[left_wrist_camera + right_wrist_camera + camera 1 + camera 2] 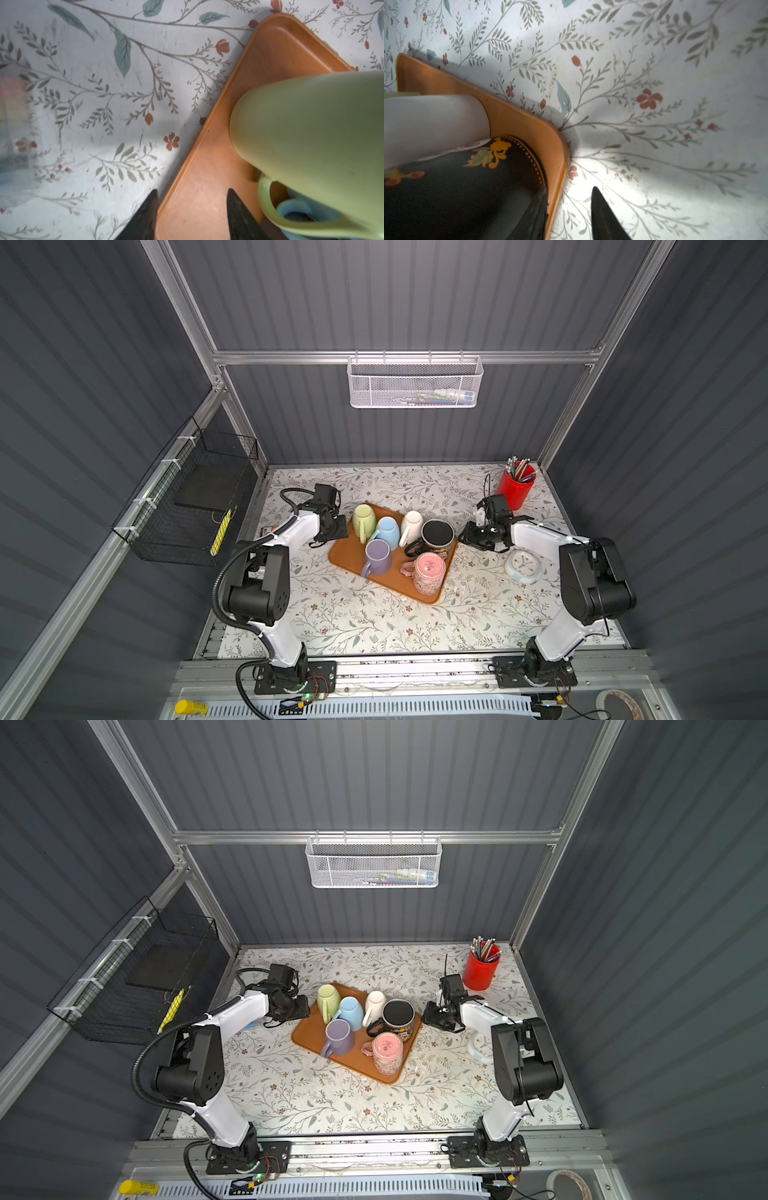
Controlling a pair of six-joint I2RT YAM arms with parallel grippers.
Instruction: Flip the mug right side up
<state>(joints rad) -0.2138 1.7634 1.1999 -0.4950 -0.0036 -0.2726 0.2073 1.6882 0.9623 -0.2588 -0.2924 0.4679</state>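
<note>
**Mugs stand on the tray, both grippers loose**

We see six mugs mid-table on the orange tray (345,562), all w/ long axes vertical. The pink mug (430,572) shows its marked base up, so mouth down. The green mug (362,517) and purple mug (378,556) look likewise. For the black mug (436,533) we can't tell. Green's handle points toward the robot side, black's and pink's toward the left.

L gripper (191,193) sits by the green mug, fingers spread astride the tray rim, gripping nothing. R gripper (569,190) sits by the black mug, fingers apart, nothing held.
</note>
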